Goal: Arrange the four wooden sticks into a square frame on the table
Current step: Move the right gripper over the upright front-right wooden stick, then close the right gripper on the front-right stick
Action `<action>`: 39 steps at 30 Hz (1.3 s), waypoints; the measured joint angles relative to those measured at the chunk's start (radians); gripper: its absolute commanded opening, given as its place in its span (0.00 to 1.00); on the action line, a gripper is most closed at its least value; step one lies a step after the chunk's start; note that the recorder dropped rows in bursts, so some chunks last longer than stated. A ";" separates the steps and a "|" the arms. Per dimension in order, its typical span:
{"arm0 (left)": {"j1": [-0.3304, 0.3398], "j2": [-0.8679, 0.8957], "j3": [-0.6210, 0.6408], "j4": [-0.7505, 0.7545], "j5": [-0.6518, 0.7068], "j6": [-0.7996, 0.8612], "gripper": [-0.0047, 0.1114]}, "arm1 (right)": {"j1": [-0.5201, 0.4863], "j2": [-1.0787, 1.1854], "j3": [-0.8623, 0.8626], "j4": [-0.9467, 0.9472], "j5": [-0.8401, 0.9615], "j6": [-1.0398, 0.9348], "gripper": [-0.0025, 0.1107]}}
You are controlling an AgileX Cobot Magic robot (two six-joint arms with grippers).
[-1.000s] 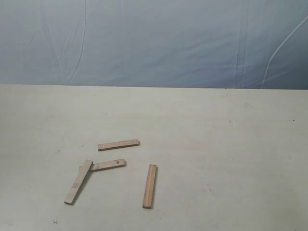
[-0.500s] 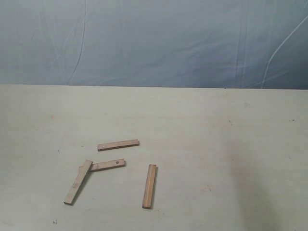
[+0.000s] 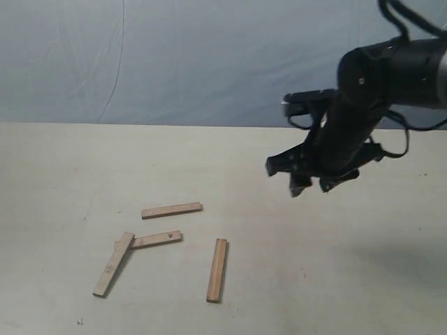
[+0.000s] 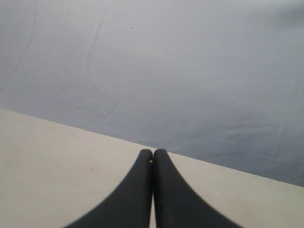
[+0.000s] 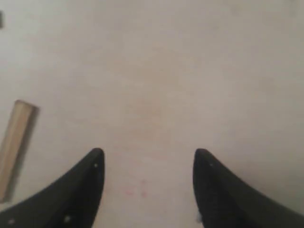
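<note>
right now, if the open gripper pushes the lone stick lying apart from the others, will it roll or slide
The lone stick looks flat-sided and lies flat on the table, so it would probably slide or pivot, not roll. It reads as thin solid wood, so likely stiff and light.

sticks [image 3: 217, 269]: bare light-brown wood, matt, smooth faces
desk [image 3: 363, 279]: pale beige, matt, faint specks and scuffs
backdrop [image 3: 174, 63]: blue-grey cloth, wrinkled, dull
right hand [image 3: 311, 188]: black, plastic-looking, slight sheen
left hand [image 4: 153, 153]: black, smooth, matt
</note>
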State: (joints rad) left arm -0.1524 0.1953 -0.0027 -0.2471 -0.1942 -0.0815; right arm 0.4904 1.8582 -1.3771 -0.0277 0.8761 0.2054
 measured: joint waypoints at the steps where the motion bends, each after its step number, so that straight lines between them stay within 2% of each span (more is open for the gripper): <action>1: 0.000 0.000 0.000 0.000 0.002 0.000 0.04 | 0.023 0.013 0.000 0.021 0.000 0.000 0.53; 7: 0.000 -0.006 0.000 -0.006 0.043 0.002 0.04 | 0.174 0.112 0.000 0.053 -0.049 0.193 0.53; 13: 0.000 -0.006 0.000 -0.006 0.057 -0.001 0.04 | 0.265 0.184 0.000 0.018 -0.089 0.398 0.49; 18: 0.000 -0.006 0.000 -0.006 0.061 -0.007 0.04 | 0.309 0.225 0.000 -0.034 -0.128 0.520 0.49; 26: 0.000 -0.006 0.000 -0.006 0.065 -0.011 0.04 | 0.343 0.280 -0.040 -0.047 -0.148 0.573 0.48; 28: 0.000 -0.006 0.000 -0.006 0.065 -0.011 0.04 | 0.346 0.299 -0.060 -0.049 -0.141 0.576 0.37; 32: 0.000 -0.006 0.000 -0.006 0.065 -0.011 0.04 | 0.358 0.326 -0.097 -0.072 -0.104 0.576 0.02; 39: 0.000 -0.006 0.000 -0.006 0.065 -0.011 0.04 | 0.366 0.342 -0.176 -0.075 -0.030 0.577 0.02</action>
State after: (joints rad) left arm -0.1524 0.1894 -0.0027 -0.2536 -0.1295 -0.0923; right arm 0.8568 2.1998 -1.5535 -0.1032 0.8465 0.7822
